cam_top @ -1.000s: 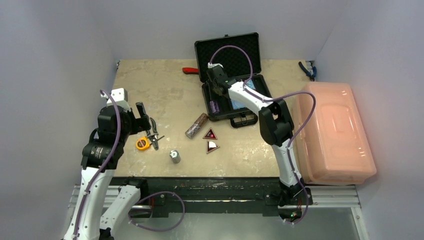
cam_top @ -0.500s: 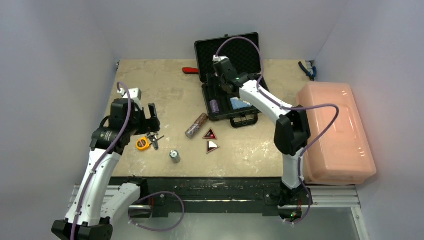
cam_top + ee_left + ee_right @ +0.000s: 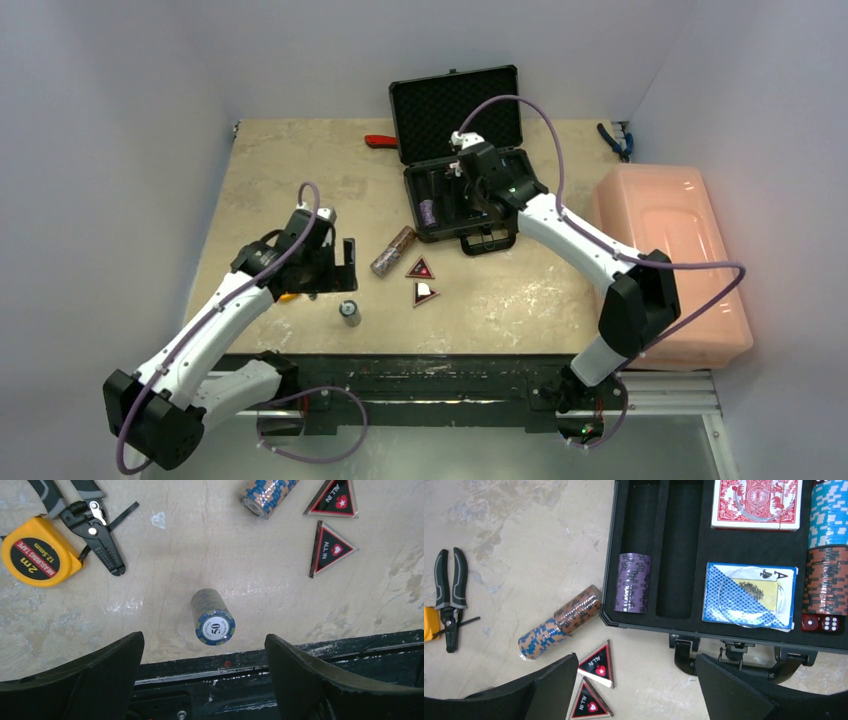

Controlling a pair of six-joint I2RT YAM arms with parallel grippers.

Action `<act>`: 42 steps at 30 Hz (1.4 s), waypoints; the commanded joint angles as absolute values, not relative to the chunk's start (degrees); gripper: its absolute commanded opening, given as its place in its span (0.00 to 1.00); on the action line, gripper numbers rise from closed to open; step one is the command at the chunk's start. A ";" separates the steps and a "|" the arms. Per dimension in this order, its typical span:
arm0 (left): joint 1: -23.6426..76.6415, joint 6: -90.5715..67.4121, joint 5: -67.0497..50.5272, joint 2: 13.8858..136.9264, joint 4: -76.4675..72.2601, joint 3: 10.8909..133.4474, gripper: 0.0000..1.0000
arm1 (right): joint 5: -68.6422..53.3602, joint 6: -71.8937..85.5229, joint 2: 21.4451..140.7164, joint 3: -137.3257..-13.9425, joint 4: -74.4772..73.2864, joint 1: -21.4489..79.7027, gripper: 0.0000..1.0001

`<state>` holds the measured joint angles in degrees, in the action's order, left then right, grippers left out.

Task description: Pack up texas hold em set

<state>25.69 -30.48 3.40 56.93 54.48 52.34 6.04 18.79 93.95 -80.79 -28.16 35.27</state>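
Beige bench [image 3: 300,170], white walls around. Near its front edge an upright chip stack [image 3: 213,616] stands below the left gripper [image 3: 205,637], whose fingers are spread and empty. Farther in lie two triangular markers [image 3: 423,280] and a toppled chip roll [image 3: 392,250]. Toward the far edge the briefcase [image 3: 450,105] sits open with purple chips [image 3: 632,583], a red deck [image 3: 756,502] and a blue deck [image 3: 749,595] inside. The right gripper [image 3: 636,656] hangs over it, fingers apart, holding nothing.

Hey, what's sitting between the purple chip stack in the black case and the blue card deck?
Only an empty black foam slot separates the purple cylindrical chip stack from the blue card deck, as the right wrist view shows.
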 commanded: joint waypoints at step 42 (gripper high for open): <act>35.80 -39.90 6.01 72.35 45.38 44.60 0.23 | 2.12 17.23 81.04 -72.09 -24.91 35.72 0.96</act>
